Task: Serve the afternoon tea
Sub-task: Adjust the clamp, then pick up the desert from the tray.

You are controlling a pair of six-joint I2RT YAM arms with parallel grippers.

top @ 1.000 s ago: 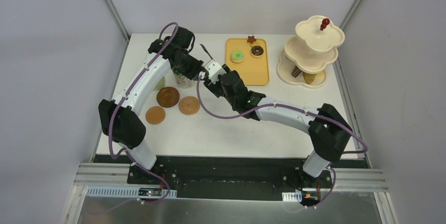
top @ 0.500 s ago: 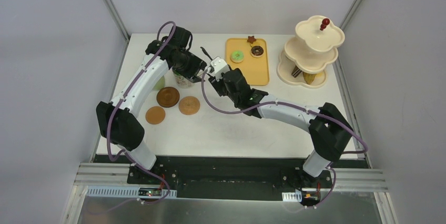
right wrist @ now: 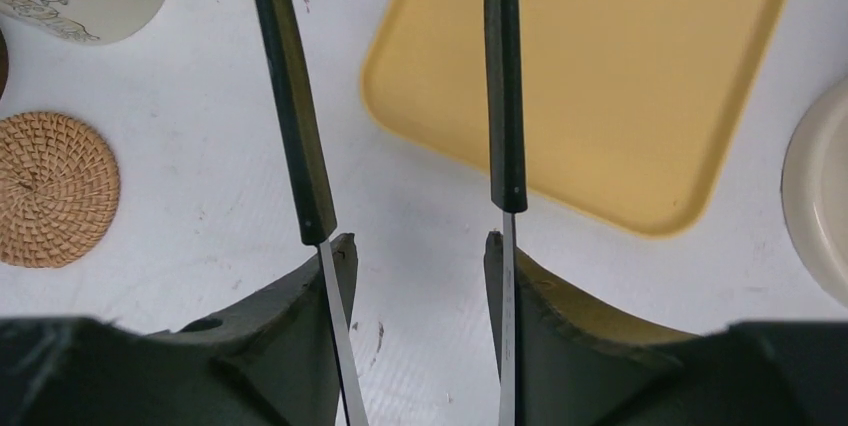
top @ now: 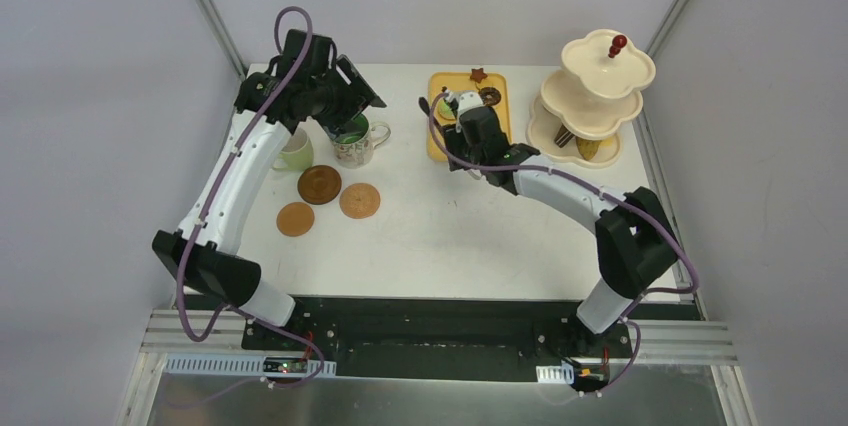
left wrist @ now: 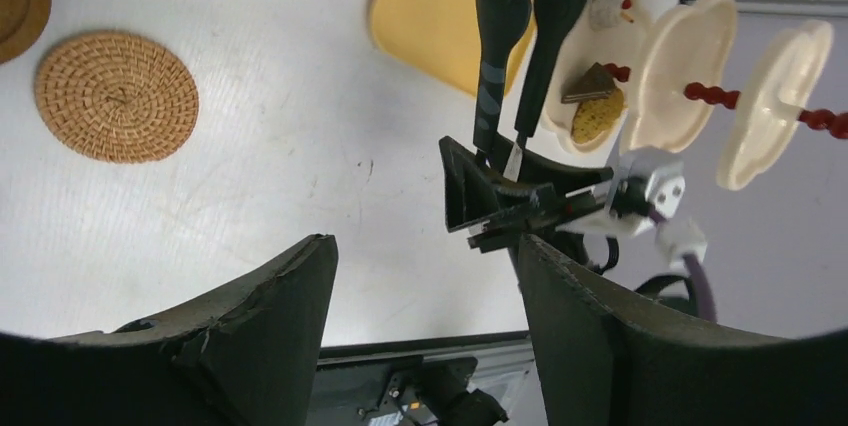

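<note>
The patterned green-lined mug (top: pixel 354 142) stands on the table behind three brown coasters (top: pixel 319 184), with a cream mug (top: pixel 294 151) to its left. My left gripper (top: pixel 350 98) (left wrist: pixel 425 246) hovers above the patterned mug, open and empty. My right gripper (top: pixel 455 114) (right wrist: pixel 418 241) is partly closed on the black tongs (right wrist: pixel 290 96) (left wrist: pixel 500 46), whose two arms press against the inner faces of my fingers. The tongs reach over the near left corner of the yellow tray (right wrist: pixel 600 76). Toy pastries (top: pixel 488 96) lie on that tray. The cream three-tier stand (top: pixel 592 86) holds three pastries (top: pixel 587 148) on its bottom tier.
The yellow tray (top: pixel 500 141) sits at the back centre, the stand at the back right corner. One woven coaster (right wrist: pixel 50 189) (left wrist: pixel 117 96) lies left of the tongs. White walls close in the table's back and sides.
My left gripper has opened and lifted back and to the left. My right gripper has carried the tongs right, from beside the mug to the yellow tray.
</note>
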